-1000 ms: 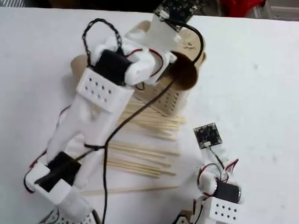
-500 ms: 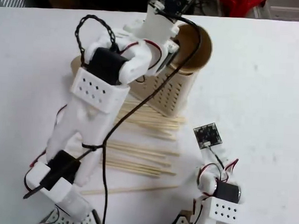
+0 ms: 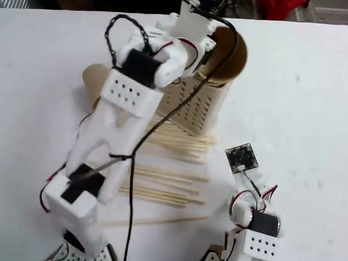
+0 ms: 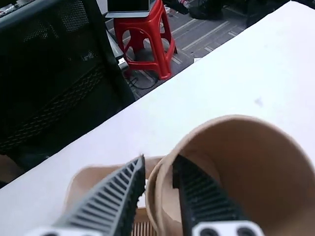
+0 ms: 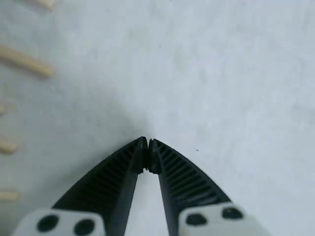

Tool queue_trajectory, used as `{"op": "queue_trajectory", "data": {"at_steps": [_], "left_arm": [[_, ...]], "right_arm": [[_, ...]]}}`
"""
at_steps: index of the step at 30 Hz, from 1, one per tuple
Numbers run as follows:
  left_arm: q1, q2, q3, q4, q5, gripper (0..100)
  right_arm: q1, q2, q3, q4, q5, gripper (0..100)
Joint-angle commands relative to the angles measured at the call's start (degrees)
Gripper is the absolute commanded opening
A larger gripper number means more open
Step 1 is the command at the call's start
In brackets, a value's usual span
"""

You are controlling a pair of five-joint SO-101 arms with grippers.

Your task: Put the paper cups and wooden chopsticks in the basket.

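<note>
left end effector [image 4: 158, 162]: clamped on the rim of the paper cup [image 4: 236, 162], one finger inside, one outside
paper cup: tilted, held at the far end of the basket [image 3: 192, 111]
second paper cup [image 3: 94, 79]: lies on the counter [image 3: 302, 101] just beside the basket, partly under the left arm
wooden chopsticks [image 3: 169, 165]: scattered on the counter next to the basket
right end effector [image 5: 147, 147]: fingers together, gripping nothing, over bare counter
</note>
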Motion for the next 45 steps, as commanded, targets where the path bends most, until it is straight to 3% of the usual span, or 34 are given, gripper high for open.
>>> {"op": "queue_trajectory", "data": {"at_steps": [1, 13, 18, 24, 28, 34, 39, 45], "left_arm": [[-0.57, -0.4, -2.9, -3.43, 0.09, 12], [-0.66, 0.13, -4.31, -2.37, 0.53, 12], [-1.01, 3.3, 0.97, 0.97, 0.44, 12], [-1.54, 9.01, 8.53, -1.49, 0.44, 12], [-1.8, 9.1, 4.4, -0.79, 0.18, 12], [-1.89, 5.49, -13.19, 9.67, 0.18, 12], [-7.25, 2.42, -31.65, 20.75, -0.53, 12], [-16.48, 1.54, -42.29, 37.01, -11.25, 13]], "right_arm": [[0.04, 0.31, -0.35, -1.1, 0.53, 2.1], [0.04, 0.31, -0.35, -1.1, 0.53, 2.1], [0.04, 0.31, -0.35, -1.1, 0.53, 2.1], [0.04, 0.31, -0.35, -1.1, 0.53, 2.1], [0.04, 0.31, -0.35, -1.1, 0.53, 2.1], [0.04, 0.31, -0.35, -1.1, 0.53, 2.1], [0.04, 0.31, -0.35, -1.1, 0.53, 2.1], [0.04, 0.31, -0.35, -1.1, 0.53, 2.1]]}}
